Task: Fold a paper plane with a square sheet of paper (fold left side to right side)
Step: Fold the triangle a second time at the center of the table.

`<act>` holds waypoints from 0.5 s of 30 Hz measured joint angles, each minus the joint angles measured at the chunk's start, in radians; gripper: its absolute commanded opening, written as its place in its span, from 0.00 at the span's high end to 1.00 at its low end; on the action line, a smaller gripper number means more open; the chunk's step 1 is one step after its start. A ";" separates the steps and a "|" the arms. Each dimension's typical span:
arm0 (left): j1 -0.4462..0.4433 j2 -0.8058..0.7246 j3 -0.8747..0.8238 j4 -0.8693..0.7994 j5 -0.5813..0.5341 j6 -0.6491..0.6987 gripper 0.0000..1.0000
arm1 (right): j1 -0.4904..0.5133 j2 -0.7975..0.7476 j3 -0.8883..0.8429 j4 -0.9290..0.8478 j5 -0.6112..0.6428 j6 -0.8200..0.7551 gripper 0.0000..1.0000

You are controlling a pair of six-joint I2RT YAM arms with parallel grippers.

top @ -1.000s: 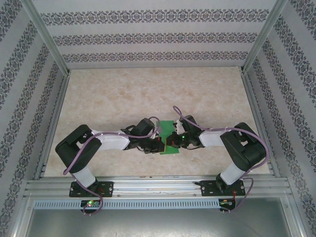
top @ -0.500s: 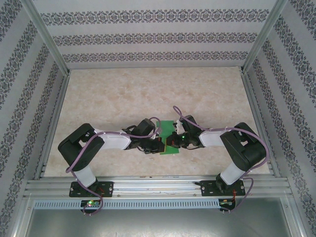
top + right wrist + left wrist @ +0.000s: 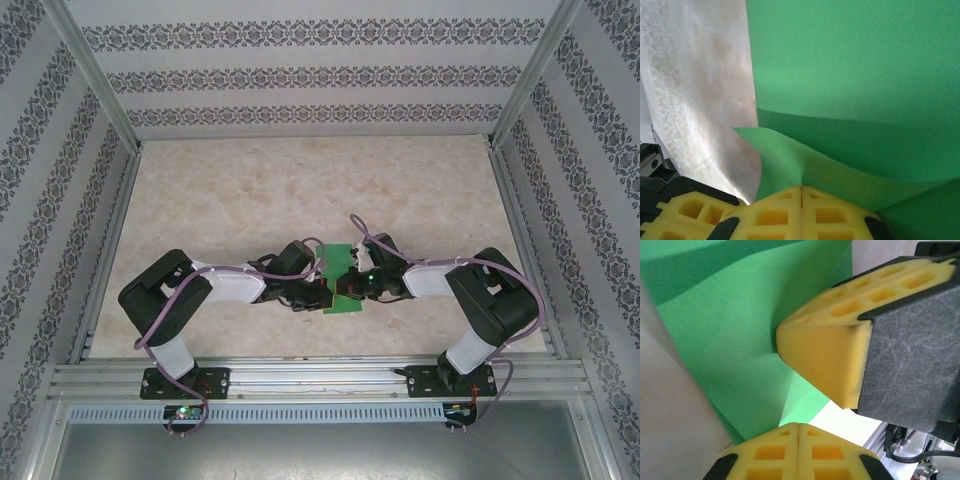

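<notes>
The square sheet of paper (image 3: 343, 281), bright green, lies partly folded between the two arms near the table's front. In the left wrist view it (image 3: 730, 325) is creased and bowed. My left gripper (image 3: 324, 293) is shut, and its yellow fingertips (image 3: 798, 426) rest at the sheet's near edge. My right gripper (image 3: 352, 284) is also shut. Its tip (image 3: 801, 188) pushes into a raised flap of the paper (image 3: 850, 75) and dents it. The right fingers (image 3: 825, 350) press on the sheet from the side. A paper plane shape is out of view.
The marble-patterned table (image 3: 300, 190) stretches behind the arms, boxed in by an aluminium frame (image 3: 310, 378) and patterned walls. Purple cables (image 3: 165, 310) hang along both arms. The left fingers (image 3: 687, 207) sit close beside my right gripper.
The left arm's elbow has shifted slightly to the right. Both grippers stay shut at the paper, which has barely moved.
</notes>
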 measured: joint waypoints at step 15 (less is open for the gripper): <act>0.000 0.001 0.000 -0.048 -0.021 0.012 0.99 | 0.000 0.004 0.002 0.000 -0.005 -0.004 1.00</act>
